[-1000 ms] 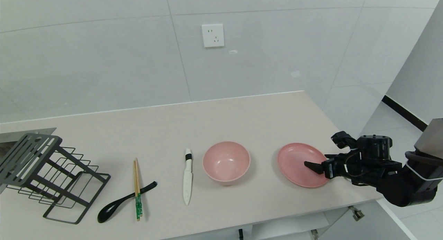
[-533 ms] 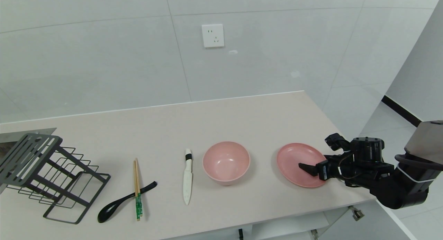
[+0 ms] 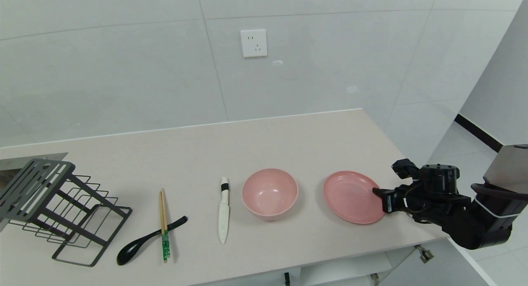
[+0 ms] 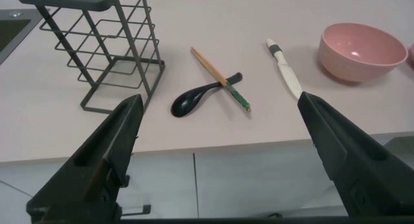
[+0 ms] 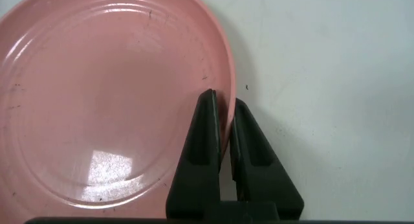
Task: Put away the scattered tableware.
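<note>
The right gripper (image 3: 376, 192) is extended low, its fingers (image 5: 207, 130) pinched on the rim of the plate (image 5: 97, 101). The left gripper (image 4: 218, 98) is held with fingers spread wide.

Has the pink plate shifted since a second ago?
Yes. The pink plate slid slightly toward the pink bowl, which stayed put; the right gripper pinches the plate's rim.

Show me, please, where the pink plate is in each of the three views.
Head view: pink plate on the counter, right of the pink bowl, right pincer at its rim.
Left wrist view: perhaps the pink sliver just beyond the bowl; too little to tell.
Right wrist view: plate rim clamped in the pincer.
Shared landmarks: bowl, pincer.
</note>
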You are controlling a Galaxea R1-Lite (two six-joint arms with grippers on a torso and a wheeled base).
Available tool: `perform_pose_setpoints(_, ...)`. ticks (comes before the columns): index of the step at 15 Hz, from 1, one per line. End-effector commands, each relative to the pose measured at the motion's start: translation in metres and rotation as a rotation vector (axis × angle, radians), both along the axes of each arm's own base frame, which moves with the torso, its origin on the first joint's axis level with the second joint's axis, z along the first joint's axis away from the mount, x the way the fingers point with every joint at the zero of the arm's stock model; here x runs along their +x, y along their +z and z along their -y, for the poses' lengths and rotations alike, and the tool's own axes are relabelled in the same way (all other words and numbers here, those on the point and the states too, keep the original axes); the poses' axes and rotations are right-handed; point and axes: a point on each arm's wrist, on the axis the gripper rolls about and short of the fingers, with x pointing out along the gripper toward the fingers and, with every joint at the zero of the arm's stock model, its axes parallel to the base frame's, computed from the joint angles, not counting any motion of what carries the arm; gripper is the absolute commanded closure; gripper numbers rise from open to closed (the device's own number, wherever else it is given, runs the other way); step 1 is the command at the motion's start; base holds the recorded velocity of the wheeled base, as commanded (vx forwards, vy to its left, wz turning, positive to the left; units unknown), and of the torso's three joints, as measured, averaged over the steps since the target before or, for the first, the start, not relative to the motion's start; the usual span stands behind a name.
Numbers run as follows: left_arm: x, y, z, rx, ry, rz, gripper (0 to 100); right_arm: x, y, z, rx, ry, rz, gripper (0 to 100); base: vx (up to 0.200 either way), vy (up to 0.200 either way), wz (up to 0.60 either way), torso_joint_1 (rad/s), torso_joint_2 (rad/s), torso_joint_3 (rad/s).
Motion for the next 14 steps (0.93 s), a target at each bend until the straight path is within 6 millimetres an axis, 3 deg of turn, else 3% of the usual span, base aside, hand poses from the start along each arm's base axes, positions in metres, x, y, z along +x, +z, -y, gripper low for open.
perform_pose_setpoints(1,0.000,0.000,0.000,0.000,0.001,0.000,0,0.000,-0.002,0.001,-0.005,-0.005,-0.008,100,0.000,0.000,0.00,0.000,0.00,0.000)
perform_pose_setpoints(4,0.000,0.000,0.000,-0.002,0.001,0.000,0,-0.001,0.010,0.002,-0.002,-0.008,0.025,100,0.000,0.000,0.00,0.000,0.00,0.000)
perform_pose_setpoints(5,0.000,0.000,0.000,-0.003,0.001,0.000,0,-0.004,0.026,0.002,0.002,-0.008,0.066,100,0.000,0.000,0.00,0.000,0.00,0.000)
perform_pose_setpoints(6,0.000,0.000,0.000,-0.005,0.001,0.001,0,-0.016,0.051,0.003,0.009,-0.006,0.125,100,0.000,0.000,0.00,0.000,0.00,0.000)
perform_pose_setpoints(9,0.000,0.000,0.000,-0.005,0.001,0.001,0,-0.044,0.085,0.006,0.016,-0.005,0.199,100,0.000,0.000,0.00,0.000,0.00,0.000)
perform_pose_setpoints(14,0.000,0.003,0.001,0.003,-0.036,0.031,0,-0.097,0.109,0.011,0.022,-0.003,0.247,100,0.000,0.000,0.00,0.000,0.00,0.000)
